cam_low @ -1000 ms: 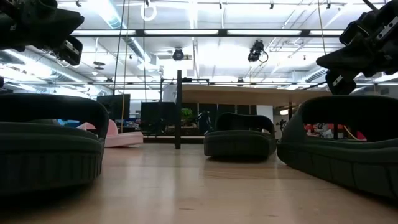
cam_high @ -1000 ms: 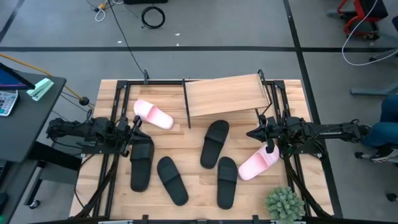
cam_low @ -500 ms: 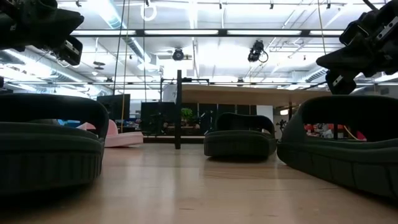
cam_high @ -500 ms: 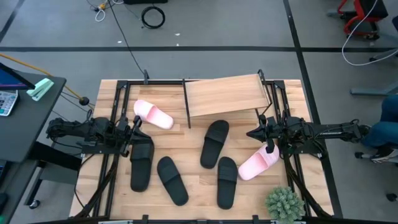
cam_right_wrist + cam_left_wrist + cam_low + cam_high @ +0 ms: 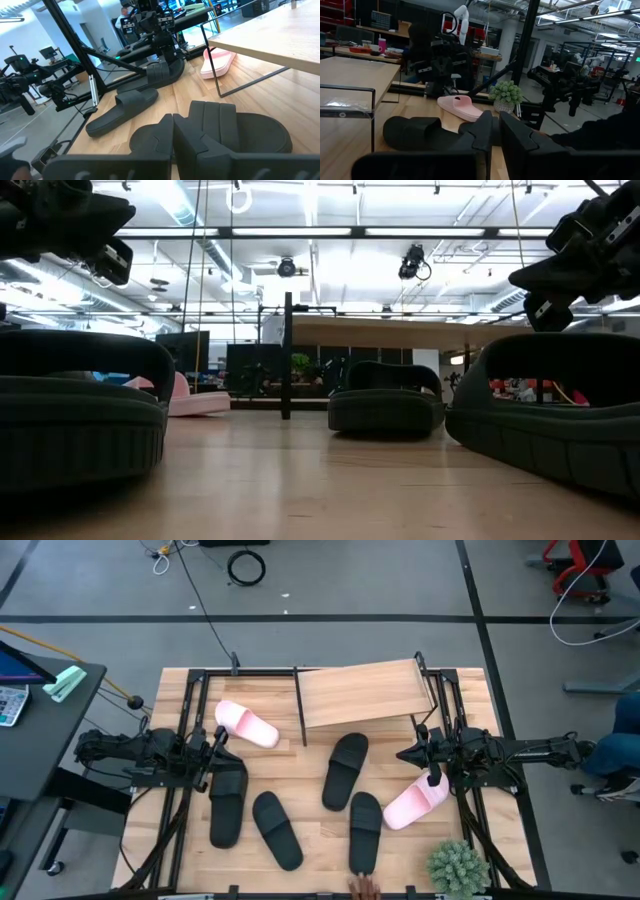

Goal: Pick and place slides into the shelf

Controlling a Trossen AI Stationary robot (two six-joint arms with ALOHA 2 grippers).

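The shelf (image 5: 360, 692) stands at the table's far side, its light slanted board on a thin black frame. One pink slide (image 5: 246, 724) lies left of it and the other (image 5: 414, 803) near the right arm. Several black slides lie flat on the table (image 5: 228, 802) (image 5: 277, 829) (image 5: 346, 770) (image 5: 365, 829). My left gripper (image 5: 218, 737) hovers shut between the left pink slide and a black one, touching neither. My right gripper (image 5: 405, 753) hovers shut above the table, just beyond the right pink slide. In the wrist views the fingers (image 5: 492, 135) (image 5: 173, 134) lie together.
A small potted plant (image 5: 457, 868) stands at the near right corner. A person's hand (image 5: 365, 887) shows at the near edge, at the end of the nearest black slide. Black rails (image 5: 185, 790) run along both table sides. A dark sleeve (image 5: 600, 137) shows beyond the table.
A person's hand has come into view at the table's near edge, by the near end of the black slide there. Both arms have kept still.
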